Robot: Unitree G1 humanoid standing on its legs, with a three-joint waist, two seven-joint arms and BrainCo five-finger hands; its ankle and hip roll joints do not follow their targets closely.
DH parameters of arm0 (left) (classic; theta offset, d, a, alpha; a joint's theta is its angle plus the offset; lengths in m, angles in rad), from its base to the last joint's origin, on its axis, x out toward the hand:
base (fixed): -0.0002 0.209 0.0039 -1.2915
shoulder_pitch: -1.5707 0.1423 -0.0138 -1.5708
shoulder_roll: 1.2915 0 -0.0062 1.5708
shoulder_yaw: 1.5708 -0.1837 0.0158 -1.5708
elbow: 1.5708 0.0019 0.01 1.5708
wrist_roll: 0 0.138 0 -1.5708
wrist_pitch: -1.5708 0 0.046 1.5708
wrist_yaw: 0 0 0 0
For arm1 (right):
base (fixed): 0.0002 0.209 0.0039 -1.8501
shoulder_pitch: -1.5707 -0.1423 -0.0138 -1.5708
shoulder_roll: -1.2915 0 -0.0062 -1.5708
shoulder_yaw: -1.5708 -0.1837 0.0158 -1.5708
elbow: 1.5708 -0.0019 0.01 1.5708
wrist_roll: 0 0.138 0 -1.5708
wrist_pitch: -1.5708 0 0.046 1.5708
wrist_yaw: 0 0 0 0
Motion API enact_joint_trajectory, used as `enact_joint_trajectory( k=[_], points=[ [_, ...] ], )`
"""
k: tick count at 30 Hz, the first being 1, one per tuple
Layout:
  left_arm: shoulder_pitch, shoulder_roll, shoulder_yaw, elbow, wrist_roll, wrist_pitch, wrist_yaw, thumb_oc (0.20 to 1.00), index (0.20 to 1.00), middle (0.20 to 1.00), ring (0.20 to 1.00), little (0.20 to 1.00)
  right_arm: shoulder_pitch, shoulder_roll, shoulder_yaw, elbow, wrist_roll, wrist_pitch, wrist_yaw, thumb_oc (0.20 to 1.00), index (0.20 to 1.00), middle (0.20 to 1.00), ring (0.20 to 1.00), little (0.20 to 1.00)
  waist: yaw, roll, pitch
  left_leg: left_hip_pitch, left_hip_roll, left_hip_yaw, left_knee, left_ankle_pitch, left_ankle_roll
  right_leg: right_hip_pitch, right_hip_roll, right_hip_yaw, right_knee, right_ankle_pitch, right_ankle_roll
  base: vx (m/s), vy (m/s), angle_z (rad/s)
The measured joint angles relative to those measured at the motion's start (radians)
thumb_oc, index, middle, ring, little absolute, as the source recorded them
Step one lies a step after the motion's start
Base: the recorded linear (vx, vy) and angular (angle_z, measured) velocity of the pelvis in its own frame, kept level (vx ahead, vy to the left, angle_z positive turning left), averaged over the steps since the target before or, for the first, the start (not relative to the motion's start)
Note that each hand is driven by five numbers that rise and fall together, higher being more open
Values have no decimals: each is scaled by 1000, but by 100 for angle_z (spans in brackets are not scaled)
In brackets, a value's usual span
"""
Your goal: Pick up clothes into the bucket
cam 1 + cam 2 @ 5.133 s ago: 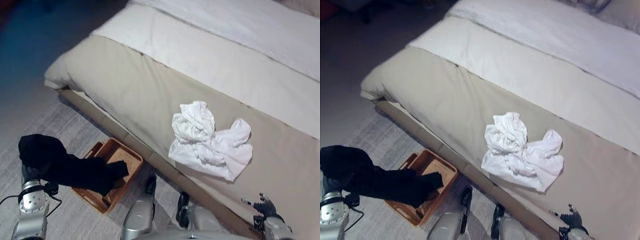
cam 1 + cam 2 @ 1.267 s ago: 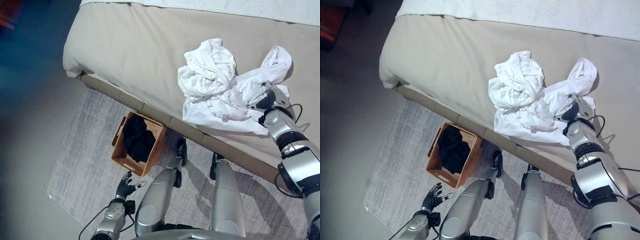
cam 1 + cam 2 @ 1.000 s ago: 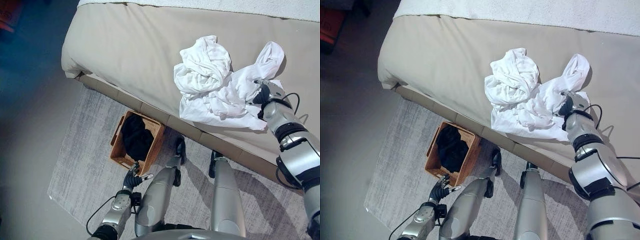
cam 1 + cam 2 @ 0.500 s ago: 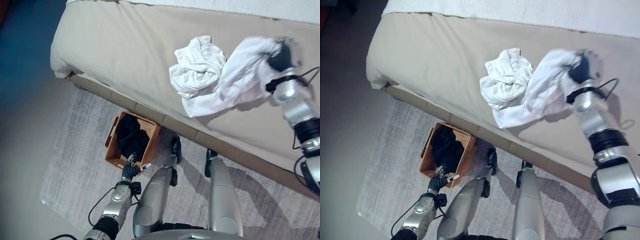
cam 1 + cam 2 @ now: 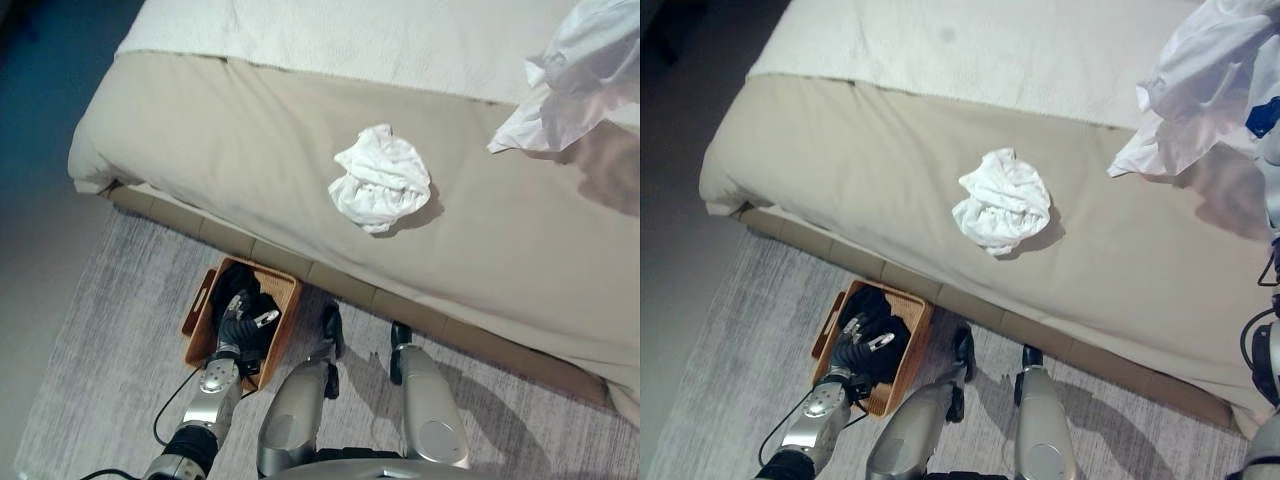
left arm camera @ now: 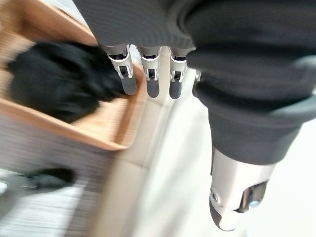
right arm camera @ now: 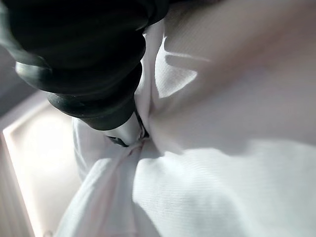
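A crumpled white garment (image 5: pixel 382 180) lies on the beige bed cover (image 5: pixel 220 150). A second white garment (image 5: pixel 1200 80) hangs in the air above the bed's right side, and my right hand (image 7: pixel 124 129) is shut on it, its fingers buried in the cloth (image 7: pixel 207 163). On the rug by the bed stands a brown wicker basket (image 5: pixel 291 291) with black clothes (image 5: pixel 240 290) inside. Over the basket hovers my left hand (image 5: pixel 238 322), its fingers (image 6: pixel 148 79) straight and holding nothing, the black clothes (image 6: pixel 54 84) just past them.
A white blanket (image 5: pixel 400 40) covers the far half of the bed. The bed's padded base edge (image 5: pixel 350 285) runs just behind the basket. A grey rug (image 5: pixel 100 370) spreads under the basket to the left.
My right hand has lifted one white garment up and to the right, off the bed, leaving the crumpled one behind. My left hand has moved down over the basket. The camera shifted too.
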Motion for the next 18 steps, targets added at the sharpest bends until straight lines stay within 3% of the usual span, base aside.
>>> enact_joint_trajectory(
  k=[2, 7, 10, 14, 18],
  points=[
    [4, 50, -1, -93, 0, 4, -9, 1000, 1000, 1000, 1000, 1000, 1, -1, 0, 0, 21, -10, 25, 200, 200, 200, 200, 200, 2, -28, -17, 31, 8, 24, -4, -13, 3, 26, 12, 23, -19, 7, 4, 95, 28, -31],
    [-11, 148, 1, -290, 1, 0, -43, 1000, 1000, 1000, 1000, 1000, 12, 17, 11, -9, 99, -41, 91, 200, 200, 200, 200, 200, 2, -38, -78, 81, 15, 51, -10, -31, 3, 86, 21, 43, -65, 24, 8, 98, 17, -17],
    [-105, 246, -2, -418, 1, 10, -65, 1000, 1000, 1000, 1000, 1000, 57, 20, 45, -39, 157, -51, 168, 200, 200, 200, 200, 200, 2, -44, -113, 123, 21, 57, -15, -43, 3, 134, 27, 47, -91, 29, 7, 99, 3, -6],
    [-272, 301, -27, -466, 2, 4, -83, 1000, 1000, 1000, 1000, 1000, 65, 20, 168, -53, 205, -59, 265, 200, 200, 200, 200, 200, -4, -46, -171, 157, 25, 65, -25, -51, -3, 167, 33, 50, -112, 31, 6, 83, -9, -8],
    [-468, 318, -184, -457, 0, 10, -109, 1000, 1000, 1000, 1000, 1000, 65, 30, 258, -89, 237, -58, 355, 200, 200, 200, 200, 200, -20, -50, -207, 194, 29, 65, -36, -55, -3, 218, 36, 44, -142, 37, 9, 71, -8, 0]
  ],
)
